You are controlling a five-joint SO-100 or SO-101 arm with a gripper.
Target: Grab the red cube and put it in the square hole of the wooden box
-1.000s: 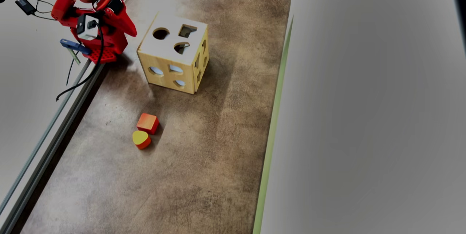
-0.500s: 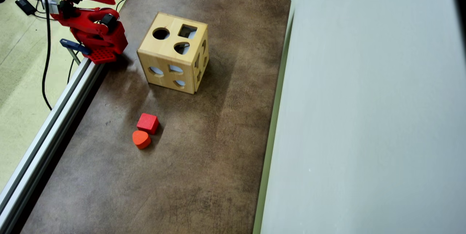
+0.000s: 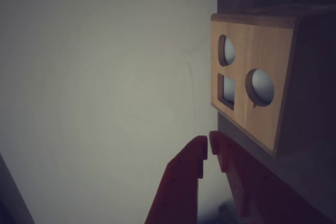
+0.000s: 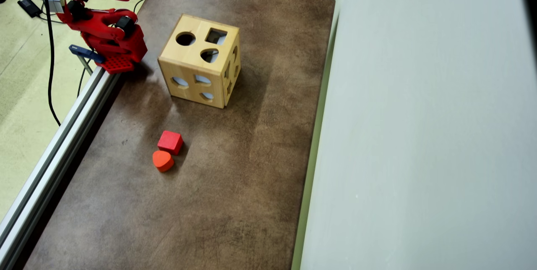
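The arm point(image 4: 100, 30) sits folded up at the far left corner of the brown surface point(image 4: 235, 186) in the overhead view, well away from anything it has to touch. In the wrist view the gripper point(image 3: 208, 145) points past the side of the wooden box point(image 3: 252, 93), its two red fingers point(image 3: 186, 177) drawn together with only a sliver between the tips, and nothing held.

The red cube point(image 4: 170, 142) lies on the surface nearer the camera than the wooden box point(image 4: 197, 62), well apart from it. Just beside the cube, touching or very nearly so, sits a rounded orange heart-like block point(image 4: 162, 160). The square hole point(image 4: 216, 35) is on the box's top face, at the corner away from the arm, next to a round hole point(image 4: 185, 38) and a teardrop-like hole point(image 4: 209, 55).

The step in hand looks like the reach toward the cube, barely begun. To do it well, I would say the arm should swing out over the surface, spread the fingers wide before descending, and come down from above. The grip is best taken across the two faces that are clear of the heart block, so neither finger wedges between the pieces or knocks the neighbour. Lining the fingers square to the cube's flat sides should also help later, since a straight hold makes matching the square hole easier.
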